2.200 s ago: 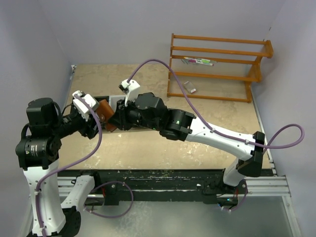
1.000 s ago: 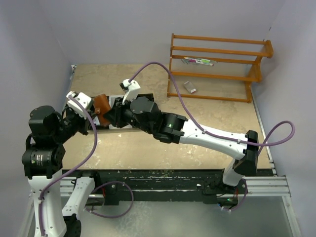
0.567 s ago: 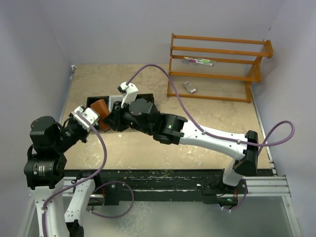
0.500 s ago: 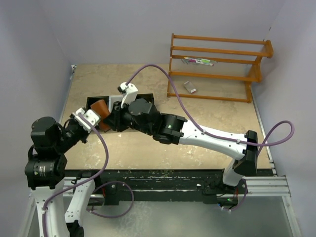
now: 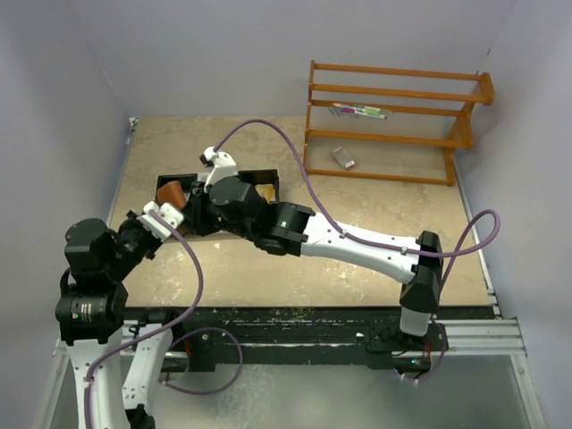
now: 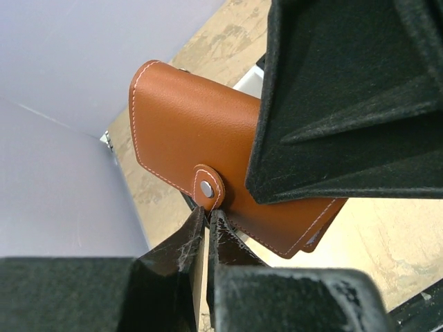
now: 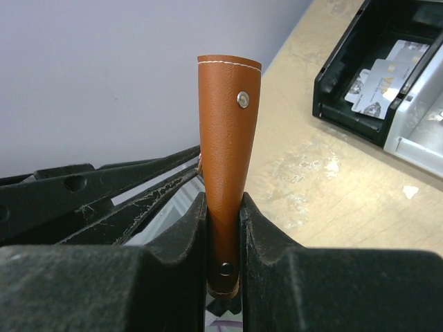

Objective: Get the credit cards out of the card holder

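The card holder (image 5: pixel 170 191), brown leather and closed, hangs above the left end of the tray. My right gripper (image 7: pixel 225 207) is shut on it, clamping its lower end edge-on (image 7: pixel 227 138). In the left wrist view the holder (image 6: pixel 187 131) shows its face and round snap tab, with a right finger (image 6: pixel 332 104) across its corner. My left gripper (image 6: pixel 206 213) has its tips pinched together on the rim of that tab. From above, the left gripper (image 5: pixel 176 213) and right gripper (image 5: pixel 190 207) meet at the holder. The credit cards are in the tray's black compartment.
A black-and-white compartment tray (image 5: pixel 234 172) sits behind the grippers; the pale patterned credit cards lie in its black compartment (image 7: pixel 346 62). An orange wooden rack (image 5: pixel 393 116) with pens (image 5: pixel 359 111) stands back right, a small object (image 5: pixel 344 157) under it. Walls close in on the left.
The right arm carried the holder slightly leftward. The left arm drew back with it, and its jaws closed onto the snap tab.
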Available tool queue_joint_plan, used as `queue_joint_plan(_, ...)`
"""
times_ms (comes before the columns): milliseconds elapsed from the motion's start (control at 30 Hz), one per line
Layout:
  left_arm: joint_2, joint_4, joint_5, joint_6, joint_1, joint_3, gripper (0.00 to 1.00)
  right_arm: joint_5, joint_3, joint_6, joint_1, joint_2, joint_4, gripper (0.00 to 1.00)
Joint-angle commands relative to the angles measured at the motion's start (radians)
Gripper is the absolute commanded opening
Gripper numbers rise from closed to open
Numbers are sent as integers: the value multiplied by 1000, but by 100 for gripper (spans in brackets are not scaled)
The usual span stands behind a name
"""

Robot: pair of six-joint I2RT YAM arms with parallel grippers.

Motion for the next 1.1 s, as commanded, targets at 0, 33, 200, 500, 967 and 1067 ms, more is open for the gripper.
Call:
queue_joint_plan(0,-6,206,-60,-86,-1,-20,0,-93,5,85,41,-36,88,0)
queue_joint_plan(33,-4,213,-72,-119,-1,-19,0,-94,-10,90,42,-48,107,0)
queue_joint_plan(200,0,220,-63,-182,-1,0,0,-88,-52,89,42,-84,119,0)
queue_joint_plan(500,-11,272,-166,-290,-1,34,0,-69,-141,99,43,-127,141,0)
queue_joint_plan(967,67,215,-235,-574,0,183,0,-119,-366,89,31,-281,275,0)
queue_joint_plan(1067,96,154,-195,-613,-1,218,17,-153,-416,83,0,-322,328,0)
